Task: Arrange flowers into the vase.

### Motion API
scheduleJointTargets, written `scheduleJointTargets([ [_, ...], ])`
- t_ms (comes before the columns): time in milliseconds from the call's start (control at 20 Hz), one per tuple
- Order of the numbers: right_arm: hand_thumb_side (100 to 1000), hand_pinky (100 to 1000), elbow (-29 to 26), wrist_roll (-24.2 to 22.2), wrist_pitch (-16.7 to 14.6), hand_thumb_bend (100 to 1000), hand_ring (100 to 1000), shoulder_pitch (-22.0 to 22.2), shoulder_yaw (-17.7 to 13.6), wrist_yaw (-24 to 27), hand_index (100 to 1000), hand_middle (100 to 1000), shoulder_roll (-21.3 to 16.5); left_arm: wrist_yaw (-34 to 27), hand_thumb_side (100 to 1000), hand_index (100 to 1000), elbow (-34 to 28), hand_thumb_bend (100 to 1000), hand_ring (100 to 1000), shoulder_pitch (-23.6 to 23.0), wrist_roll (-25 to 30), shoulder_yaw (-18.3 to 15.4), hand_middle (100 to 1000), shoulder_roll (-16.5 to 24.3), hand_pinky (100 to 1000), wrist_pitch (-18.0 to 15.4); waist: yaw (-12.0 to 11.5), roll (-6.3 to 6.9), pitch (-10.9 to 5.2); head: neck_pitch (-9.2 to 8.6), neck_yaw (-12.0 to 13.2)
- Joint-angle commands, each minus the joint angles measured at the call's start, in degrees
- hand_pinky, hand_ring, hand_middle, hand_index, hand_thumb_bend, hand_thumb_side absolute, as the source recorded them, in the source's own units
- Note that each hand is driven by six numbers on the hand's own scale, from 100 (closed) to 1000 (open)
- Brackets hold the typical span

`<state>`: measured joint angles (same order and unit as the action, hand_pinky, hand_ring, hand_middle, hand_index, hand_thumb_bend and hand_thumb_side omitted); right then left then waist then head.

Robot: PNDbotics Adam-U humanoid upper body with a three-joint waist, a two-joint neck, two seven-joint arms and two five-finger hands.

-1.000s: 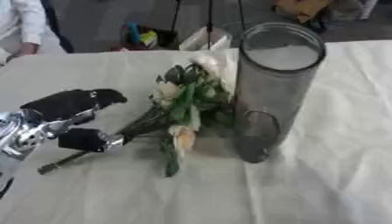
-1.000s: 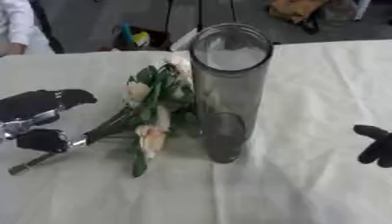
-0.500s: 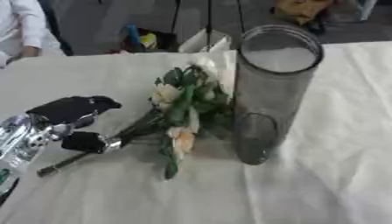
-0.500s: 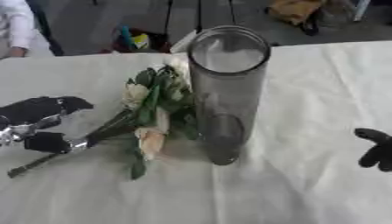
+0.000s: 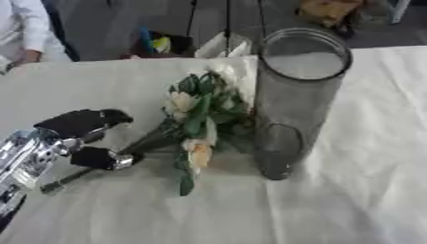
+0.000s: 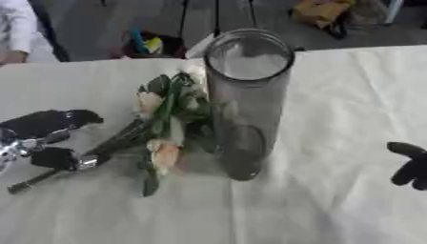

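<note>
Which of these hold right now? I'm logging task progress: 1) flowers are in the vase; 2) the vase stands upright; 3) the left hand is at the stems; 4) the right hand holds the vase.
1) False: the flowers lie on the table, beside the vase.
2) True.
3) True: the left hand is open, with a finger against the stems.
4) False: the right hand is apart from the vase, at the right eye view's right edge.

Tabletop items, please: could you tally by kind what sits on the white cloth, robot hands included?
Glass vase: 1
Flower bunch: 1
Robot hands: 2, the left hand at the stems, the right hand at the right edge
Total: 4
</note>
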<state>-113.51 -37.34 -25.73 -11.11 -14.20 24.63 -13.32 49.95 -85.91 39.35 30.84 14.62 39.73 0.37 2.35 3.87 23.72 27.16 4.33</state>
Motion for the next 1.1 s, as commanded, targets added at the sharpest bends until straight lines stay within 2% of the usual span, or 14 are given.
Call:
scheduleJointTargets([
  [50, 1000, 867, -1.1, -0.4, 0.0, 100, 568, -0.4, 0.0, -0.5, 696, 484, -0.3, 0.4, 936, 1000, -0.1, 487, 877, 0.9, -0.4, -0.1, 942, 1.0, 846, -0.3, 0.0, 0.85, -1.02, -0.66, 0.2],
  [350, 1000, 868, -1.1, -0.5, 0.1, 100, 567, -0.5, 0.1, -0.9, 694, 482, 0.0, 2.5, 915, 1000, 0.7, 498, 840, 0.9, -3.2, 0.7, 906, 0.5, 811, -0.6, 0.4, 0.92, -0.77, -0.89, 0.5],
  [650, 1000, 870, -1.1, -0.7, 0.2, 100, 567, -0.5, 0.0, -1.3, 692, 480, 0.3, 3.7, 877, 986, 1.3, 514, 591, 0.9, -4.6, 1.1, 757, -0.1, 564, -1.1, 0.5, 0.94, -0.52, -0.86, 0.6],
  [800, 1000, 871, -1.1, -0.7, 0.2, 100, 567, -0.5, 0.0, -1.4, 692, 479, 0.4, 4.0, 862, 987, 1.5, 523, 590, 0.9, -5.3, 1.3, 755, -0.2, 561, -1.6, 0.7, 0.98, -0.43, -0.93, 0.6],
  [1100, 1000, 872, -1.1, -0.8, 0.4, 100, 566, -0.6, 0.0, -1.7, 691, 479, 0.5, 5.6, 828, 964, 1.8, 468, 551, 0.8, -7.0, 1.6, 724, -0.5, 511, -2.4, 0.8, 1.06, -0.3, -0.94, 0.7],
])
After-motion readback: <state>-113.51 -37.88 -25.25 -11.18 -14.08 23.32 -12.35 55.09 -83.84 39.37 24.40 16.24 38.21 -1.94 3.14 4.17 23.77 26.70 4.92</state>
